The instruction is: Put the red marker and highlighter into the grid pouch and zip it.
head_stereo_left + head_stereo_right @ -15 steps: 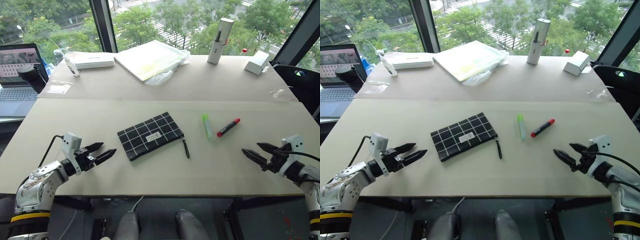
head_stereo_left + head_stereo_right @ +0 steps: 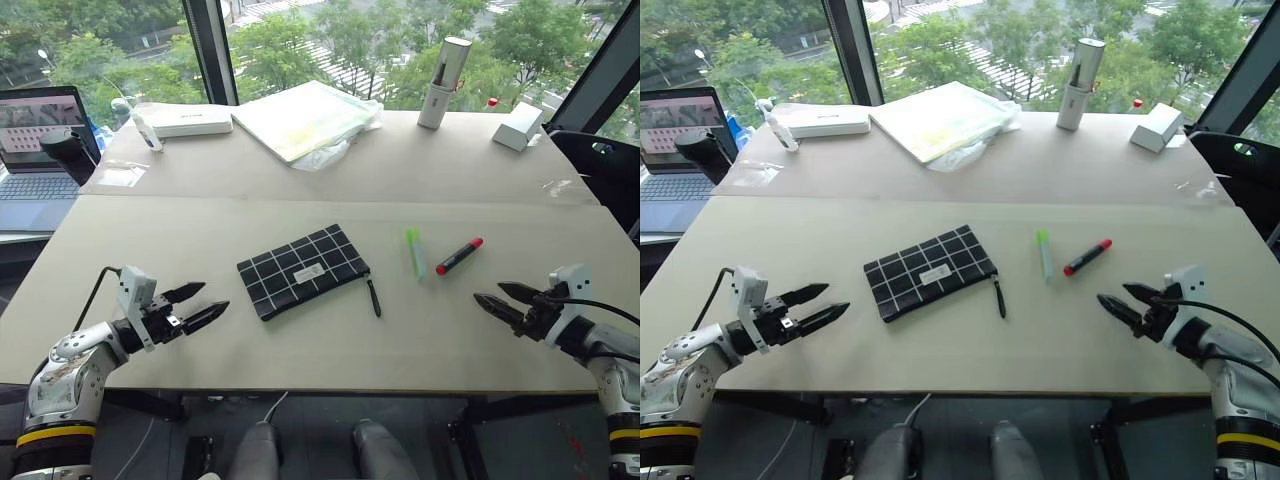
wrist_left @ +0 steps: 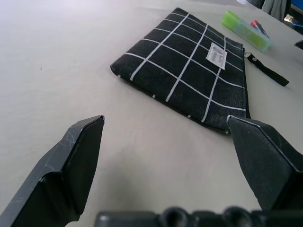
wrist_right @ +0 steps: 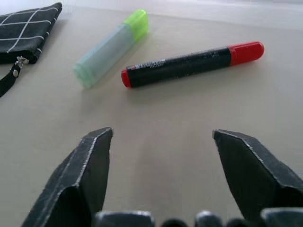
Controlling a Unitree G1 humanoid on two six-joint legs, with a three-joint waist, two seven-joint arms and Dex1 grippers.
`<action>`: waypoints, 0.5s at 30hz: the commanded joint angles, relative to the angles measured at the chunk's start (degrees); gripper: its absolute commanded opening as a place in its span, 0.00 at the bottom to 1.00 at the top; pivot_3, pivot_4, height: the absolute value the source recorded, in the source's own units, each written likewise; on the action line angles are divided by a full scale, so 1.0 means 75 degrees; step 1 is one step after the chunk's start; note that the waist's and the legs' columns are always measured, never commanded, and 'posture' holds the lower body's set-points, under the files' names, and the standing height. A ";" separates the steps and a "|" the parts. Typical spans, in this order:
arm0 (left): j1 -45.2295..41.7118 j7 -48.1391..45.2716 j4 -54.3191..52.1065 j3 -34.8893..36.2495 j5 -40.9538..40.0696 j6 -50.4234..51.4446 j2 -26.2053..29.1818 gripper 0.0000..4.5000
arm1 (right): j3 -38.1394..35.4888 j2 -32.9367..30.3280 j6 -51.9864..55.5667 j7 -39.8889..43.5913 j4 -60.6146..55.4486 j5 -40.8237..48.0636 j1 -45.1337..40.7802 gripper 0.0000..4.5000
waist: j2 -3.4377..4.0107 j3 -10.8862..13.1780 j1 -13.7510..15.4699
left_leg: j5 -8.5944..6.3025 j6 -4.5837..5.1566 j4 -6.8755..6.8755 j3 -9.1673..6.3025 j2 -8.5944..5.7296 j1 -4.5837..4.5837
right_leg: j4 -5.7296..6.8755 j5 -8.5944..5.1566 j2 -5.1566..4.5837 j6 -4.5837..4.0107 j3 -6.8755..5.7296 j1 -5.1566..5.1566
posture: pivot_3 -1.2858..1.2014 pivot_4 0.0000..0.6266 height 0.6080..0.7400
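The grid pouch (image 2: 303, 270) lies flat and zipped in the middle of the table, its black strap (image 2: 373, 297) trailing toward the right. Right of it lie the light green highlighter (image 2: 414, 252) and the red marker (image 2: 458, 255), side by side and apart from the pouch. My left gripper (image 2: 195, 305) hovers open over the table, left of the pouch, with nothing between its fingers. My right gripper (image 2: 500, 299) is open too, a short way in front and to the right of the marker (image 4: 189, 64). The right wrist view also shows the highlighter (image 4: 110, 48).
Along the back of the table (image 2: 320, 350) stand a white box (image 2: 185, 120), a flat wrapped pad (image 2: 305, 117), a tall grey cylinder (image 2: 441, 82) and a small white block (image 2: 517, 125). A laptop (image 2: 35, 150) sits off the table's left edge.
The left gripper has barely moved, and the right gripper has edged slightly inward. The pouch, highlighter and marker have not moved.
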 commanded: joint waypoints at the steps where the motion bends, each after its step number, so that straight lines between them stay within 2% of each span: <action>1: -0.0243 -0.0247 0.0231 -0.0167 0.0685 -0.1491 0.0138 1.00 | -0.0190 -0.0050 0.0351 0.0147 -0.0451 0.0412 -0.0165 0.46 | 0.0000 0.0000 0.0004 | 0.0000 0.0000 0.0000 0.0000 0.0000 -0.0001 | -0.0001 0.0002 -0.0001 -0.0002 0.0000 0.0000 | 0.52 0.24 0.98; 3: -0.0333 -0.0377 0.0407 -0.0327 0.0957 -0.2003 0.0185 1.00 | -0.0125 -0.0058 0.0534 0.0249 -0.0697 0.0535 -0.0199 0.32 | 0.0000 0.0000 -0.0001 | 0.0000 0.0000 0.0000 0.0000 0.0000 0.0000 | 0.0000 0.0002 0.0000 -0.0003 0.0000 0.0000 | 0.52 0.24 0.98; 5: -0.0450 -0.0483 0.0530 -0.0470 0.1121 -0.2370 0.0197 1.00 | -0.0032 -0.0024 0.0927 0.0282 -0.1237 0.0835 -0.0305 0.13 | 0.0001 0.0000 -0.0002 | 0.0000 0.0000 0.0000 0.0000 0.0001 0.0000 | 0.0001 0.0002 0.0001 -0.0003 0.0000 0.0000 | 0.52 0.24 0.98; 7: -0.0531 -0.0610 0.0628 -0.0625 0.1272 -0.2604 0.0259 1.00 | 0.0078 0.0043 0.1289 0.0147 -0.1707 0.1021 -0.0504 0.00 | 0.0001 0.0000 -0.0033 | 0.0000 0.0000 -0.0001 0.0000 0.0001 0.0000 | 0.0003 0.0002 0.0001 -0.0003 0.0000 -0.0002 | 0.52 0.24 0.98; 12: -0.0625 -0.0930 0.1070 -0.1201 0.2011 -0.3438 0.0592 1.00 | 0.0649 0.0502 0.1878 -0.0289 -0.2428 0.1183 -0.1367 0.00 | 0.0001 0.0000 -0.0064 | 0.0000 0.0001 -0.0002 0.0000 0.0004 0.0001 | 0.0009 0.0001 0.0003 -0.0004 0.0000 -0.0005 | 0.52 0.24 0.98; 15: -0.0890 -0.0995 0.1390 -0.1394 0.2279 -0.3903 0.0693 1.00 | 0.1533 0.1129 0.1678 -0.0873 -0.2306 0.0417 -0.2233 0.00 | 0.0000 0.0001 -0.0060 | -0.0001 0.0002 -0.0002 -0.0001 0.0004 -0.0002 | 0.0010 0.0001 0.0002 -0.0004 -0.0002 -0.0007 | 0.52 0.24 0.98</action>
